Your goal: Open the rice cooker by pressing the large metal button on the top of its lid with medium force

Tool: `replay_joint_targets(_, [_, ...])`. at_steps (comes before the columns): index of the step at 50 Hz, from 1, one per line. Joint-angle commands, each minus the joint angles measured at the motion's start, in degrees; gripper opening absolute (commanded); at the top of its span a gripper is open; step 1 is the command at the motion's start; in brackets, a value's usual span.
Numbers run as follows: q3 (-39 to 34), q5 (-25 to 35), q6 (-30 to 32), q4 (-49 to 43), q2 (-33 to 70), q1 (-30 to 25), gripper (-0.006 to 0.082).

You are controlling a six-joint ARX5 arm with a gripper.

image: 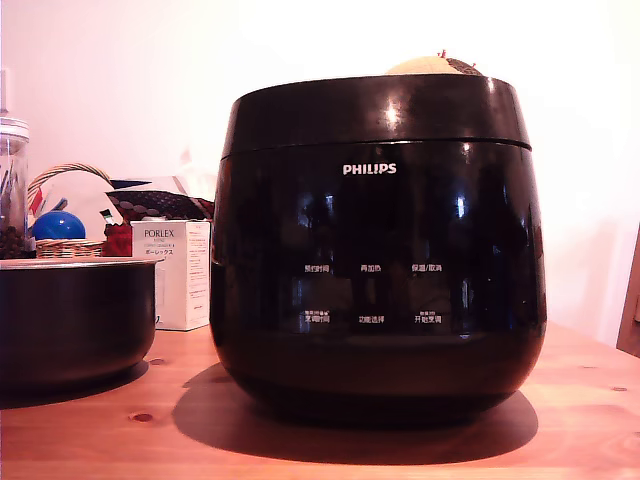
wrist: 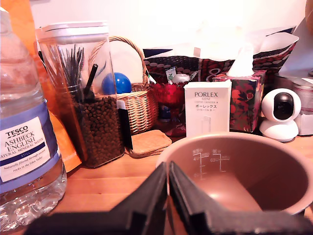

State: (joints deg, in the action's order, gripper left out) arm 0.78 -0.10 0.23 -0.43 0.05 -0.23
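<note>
Rice cooker outside closed gripper's view.

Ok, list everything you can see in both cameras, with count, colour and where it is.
rice cooker: one, glossy black, centre of the exterior view, lid closed
inner pot: one, dark outside, brownish inside, exterior view's left of the cooker
PORLEX box: one, white, behind the pot
water bottle: one, clear with blue label, near the wrist camera
clear canister: one, dark pellets inside, beside the bottle
wicker basket: one, tan, holding a blue ball
tissue box: one, red patterned, beside the PORLEX box
small camera: one, white, past the tissue box
table: one, wooden, under everything
gripper: one, black, fingers together, above the pot
</note>
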Motion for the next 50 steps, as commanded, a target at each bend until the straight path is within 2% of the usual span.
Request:
replay_joint_targets(1, [-1.77, 6.12, 0.24, 0.35, -0.79, 3.69, -0.0021])
replay_joint_targets(17, [-1.66, 6.27, -1.66, 5.44, -0.79, 3.65, -0.0021])
replay_joint_targets(18, [-1.66, 6.43, -3.61, 6.01, -0.79, 3.65, -0.0021])
replay_joint_targets(20, [-1.64, 7.30, -3.61, 7.19, -0.79, 3.63, -0.0021])
replay_joint_targets(21, [-1.64, 7.87, -6.64, 7.87, -0.79, 3.58, -0.0021])
replay_joint_targets(24, [-1.57, 9.49, -6.95, 10.19, -0.79, 3.43, -0.0021])
replay_joint_targets(25, [-1.53, 10.27, -11.32, 11.04, -0.79, 3.37, -0.0021])
replay_joint_targets(26, [-1.46, 10.71, -12.04, 12.15, -0.79, 3.30, -0.0021])
replay_joint_targets(27, [-1.38, 12.31, -12.04, 13.27, -0.79, 3.21, -0.0021])
replay_joint_targets(28, [-1.22, 13.64, -15.12, 14.01, -0.79, 3.15, -0.0021])
replay_joint_targets(31, [-0.26, 17.29, -15.32, 15.52, -0.79, 2.80, -0.0021])
replay_joint_targets(32, [0.17, 18.58, -19.98, 15.56, -0.79, 2.64, -0.0021])
replay_joint_targets(33, [0.76, 19.47, -19.98, 15.47, -0.79, 2.47, -0.0021])
replay_joint_targets(35, [1.81, 22.80, -24.04, 15.12, -0.79, 2.16, -0.0021])
replay_joint_targets(37, [2.93, 25.00, -24.04, 14.36, -0.79, 1.84, -0.0021])
replay_joint_targets(38, [3.58, 28.06, -24.04, 13.81, -0.79, 1.70, -0.0021])
replay_joint_targets(39, [4.35, 30.05, -27.28, 13.07, -0.79, 1.55, -0.0021])
replay_joint_targets(50, [12.98, 50.01, -30.88, 3.34, 1.27, -0.24, -0.0021])
